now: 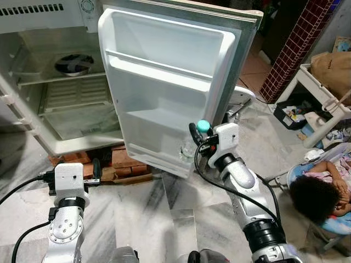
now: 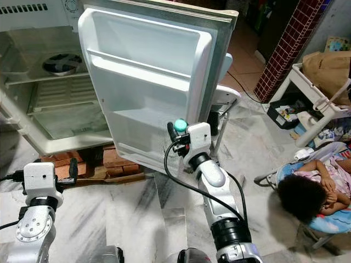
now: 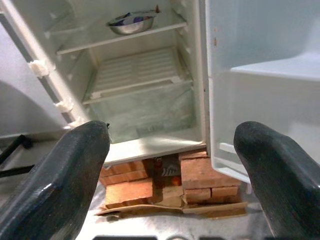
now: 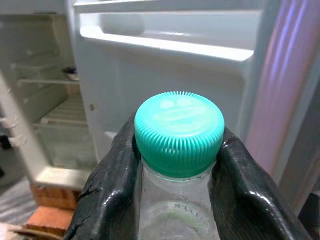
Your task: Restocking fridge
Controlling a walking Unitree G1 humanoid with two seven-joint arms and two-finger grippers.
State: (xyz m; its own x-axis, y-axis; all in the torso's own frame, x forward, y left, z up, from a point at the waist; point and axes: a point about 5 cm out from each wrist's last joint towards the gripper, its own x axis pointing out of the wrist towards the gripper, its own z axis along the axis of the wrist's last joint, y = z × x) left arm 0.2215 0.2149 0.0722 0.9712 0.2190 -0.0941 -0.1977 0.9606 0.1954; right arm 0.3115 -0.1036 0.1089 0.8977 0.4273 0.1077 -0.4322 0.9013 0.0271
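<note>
Right pincer (image 4: 175, 200) clamps clear bottle (image 4: 172, 212) — ribbed teal cap (image 4: 179, 132).

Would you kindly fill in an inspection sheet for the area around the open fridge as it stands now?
Surface: marble floor, fridge raised on bricks.
Job's things: clear bottle with teal cap at the door's lowest shelf; metal bowl on an inner shelf.
Clutter: crate of items, paper bag.
Grippers: right pincer shut on the bottle; left pincer open, low before the fridge.
Cables: black cable along the right arm.
Surroundings: person seated right.
</note>
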